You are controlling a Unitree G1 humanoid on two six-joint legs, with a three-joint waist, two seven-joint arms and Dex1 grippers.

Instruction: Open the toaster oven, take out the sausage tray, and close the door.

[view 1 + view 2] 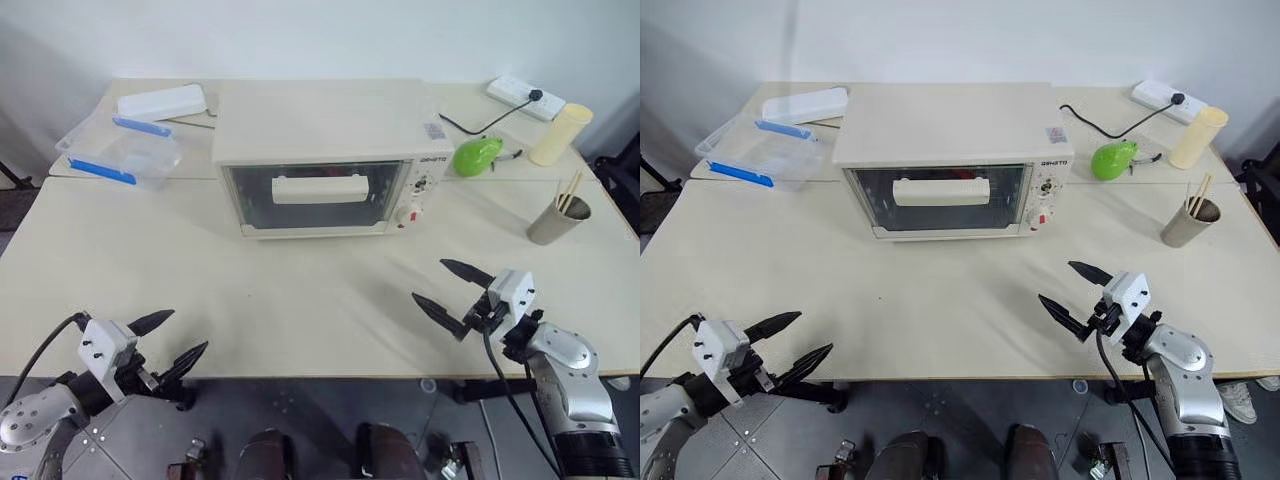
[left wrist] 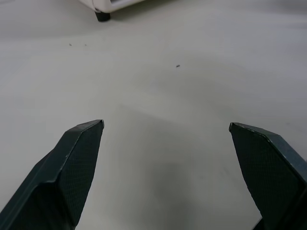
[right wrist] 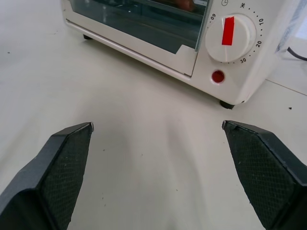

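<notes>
With the left gripper (image 1: 168,336) and right gripper (image 1: 452,290) both spread wide and empty well in front of the shut toaster oven (image 1: 325,160), a misjudged reach could slip off the door (image 1: 318,194) handle and shove the oven backward.

The oven (image 1: 320,135) looks like smooth cream-painted metal, its door (image 1: 315,196) glossy glass. The table (image 1: 300,300) is matt; the black fingers (image 3: 62,167) are finely textured.

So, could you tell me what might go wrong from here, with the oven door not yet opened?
The door is shut and drops toward the table edge, where both grippers, left and right, wait open; it could strike them. Pulling the handle may drag the light oven forward.
</notes>
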